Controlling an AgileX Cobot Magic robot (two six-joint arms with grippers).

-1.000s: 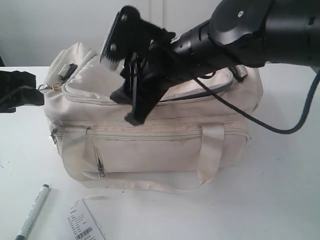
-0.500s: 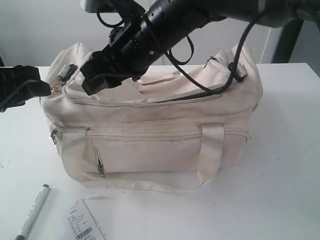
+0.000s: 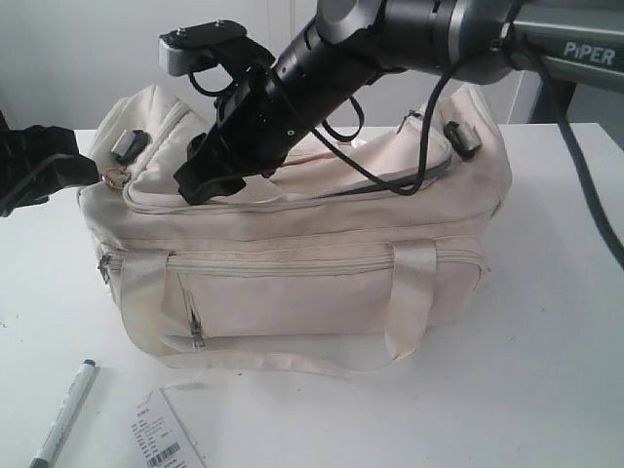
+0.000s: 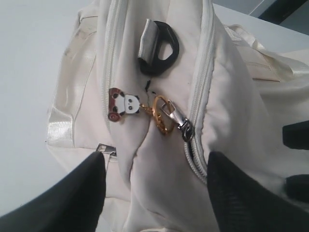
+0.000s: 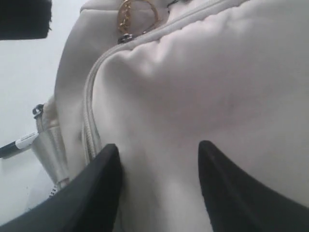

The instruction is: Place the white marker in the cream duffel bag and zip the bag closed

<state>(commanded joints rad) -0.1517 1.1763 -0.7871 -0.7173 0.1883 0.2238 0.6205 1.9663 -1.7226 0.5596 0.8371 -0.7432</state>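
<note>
The cream duffel bag (image 3: 312, 283) stands mid-table, its top zipper partly undone toward the right. The white marker (image 3: 62, 415) lies on the table in front of the bag's left end, also seen as the marker (image 5: 17, 143). My right gripper (image 3: 202, 183) reaches across onto the bag's top flap near its left end; the right gripper (image 5: 158, 146) is open with cream fabric bulging between its fingers. My left gripper (image 3: 83, 174) sits at the bag's left end; the left gripper (image 4: 157, 157) is open, straddling the end fabric just short of the gold ring charm (image 4: 161, 114).
A white barcoded paper tag (image 3: 164, 441) lies by the marker at the front edge. A panda charm (image 4: 123, 102) and a black buckle (image 4: 159, 46) hang at the bag's left end. One loop handle droops over the front. The right arm's cable (image 3: 409, 146) trails over the bag.
The right arm has swung round and its gripper has come down onto the left part of the top flap. The flap, lifted half a second ago, lies lower. The left gripper barely moved.
</note>
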